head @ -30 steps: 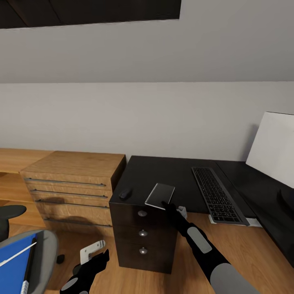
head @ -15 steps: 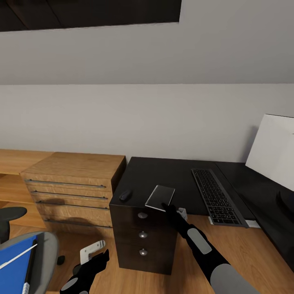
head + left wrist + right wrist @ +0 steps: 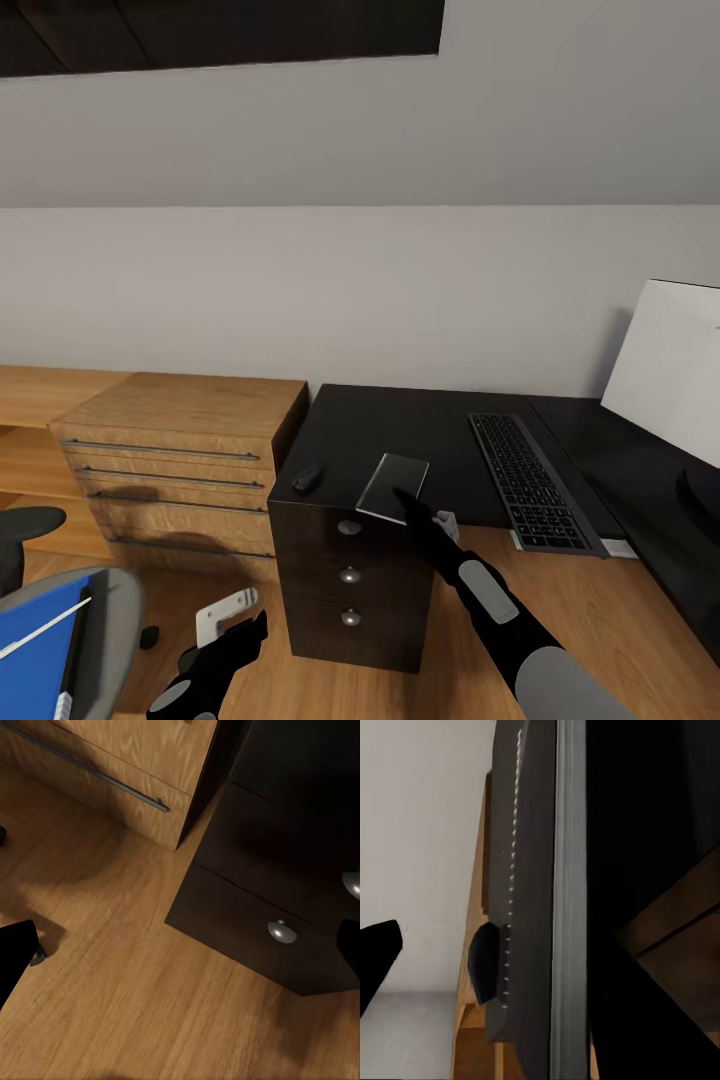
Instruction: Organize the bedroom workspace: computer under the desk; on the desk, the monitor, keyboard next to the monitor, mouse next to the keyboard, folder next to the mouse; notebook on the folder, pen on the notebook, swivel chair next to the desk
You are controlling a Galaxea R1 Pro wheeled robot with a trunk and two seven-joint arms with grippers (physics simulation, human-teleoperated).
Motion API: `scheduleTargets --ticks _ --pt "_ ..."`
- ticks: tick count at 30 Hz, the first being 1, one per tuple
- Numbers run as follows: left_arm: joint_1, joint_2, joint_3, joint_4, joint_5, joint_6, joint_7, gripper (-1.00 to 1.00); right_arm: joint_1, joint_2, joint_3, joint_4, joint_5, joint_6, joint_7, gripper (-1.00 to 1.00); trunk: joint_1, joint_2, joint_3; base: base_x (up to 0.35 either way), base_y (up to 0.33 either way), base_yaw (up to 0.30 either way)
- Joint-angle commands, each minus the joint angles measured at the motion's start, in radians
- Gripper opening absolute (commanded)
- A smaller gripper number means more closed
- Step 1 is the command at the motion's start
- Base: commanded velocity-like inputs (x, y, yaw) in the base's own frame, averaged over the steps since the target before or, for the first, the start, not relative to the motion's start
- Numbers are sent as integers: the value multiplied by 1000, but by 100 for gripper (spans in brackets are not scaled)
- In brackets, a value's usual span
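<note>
My right gripper [image 3: 398,494] is up at the front corner of the desk [image 3: 440,440], open around the near edge of the notebook [image 3: 392,483], which tilts up off the glossy black top above the three-drawer unit [image 3: 350,585]. In my right wrist view the notebook [image 3: 536,900] runs edge-on between my fingers with the mouse [image 3: 484,964] a dark lump beyond it. From the head view the mouse [image 3: 307,477] sits just beside the notebook, on the side toward the light wood dresser [image 3: 180,450], and the keyboard [image 3: 530,480] lies on the desk between the notebook and the monitor [image 3: 672,370] (white back toward me). My left gripper [image 3: 245,627] hangs low over the wood floor [image 3: 620,620] in front of the drawers; I think its jaws stand apart, though the dark fingers make that hard to judge. The blue folder [image 3: 35,650] lies on the swivel chair [image 3: 115,620] seat with the pen [image 3: 45,625] across it.
</note>
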State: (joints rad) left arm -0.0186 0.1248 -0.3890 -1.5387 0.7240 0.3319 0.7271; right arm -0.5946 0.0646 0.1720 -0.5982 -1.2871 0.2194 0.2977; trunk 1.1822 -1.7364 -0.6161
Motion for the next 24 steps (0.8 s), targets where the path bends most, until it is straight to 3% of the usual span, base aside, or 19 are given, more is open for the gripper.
scheduleTargets --ticks 1,6,16,24 --pt "-1 1 -2 -1 5 3 8 100 -1 0 1 1 -8 3 1 100 0 -1 -1 0 0 0" --pt "-1 2 -2 -1 5 3 8 100 -1 0 1 1 -8 3 1 100 0 -1 -1 -30 0 0" --pt "-1 2 -2 -1 5 3 8 100 -1 -2 0 1 -8 3 1 100 0 -1 -1 -249 0 0" --pt "-1 2 -2 -1 5 3 8 100 -1 -2 0 1 -8 3 1 100 0 -1 -1 -59 0 0"
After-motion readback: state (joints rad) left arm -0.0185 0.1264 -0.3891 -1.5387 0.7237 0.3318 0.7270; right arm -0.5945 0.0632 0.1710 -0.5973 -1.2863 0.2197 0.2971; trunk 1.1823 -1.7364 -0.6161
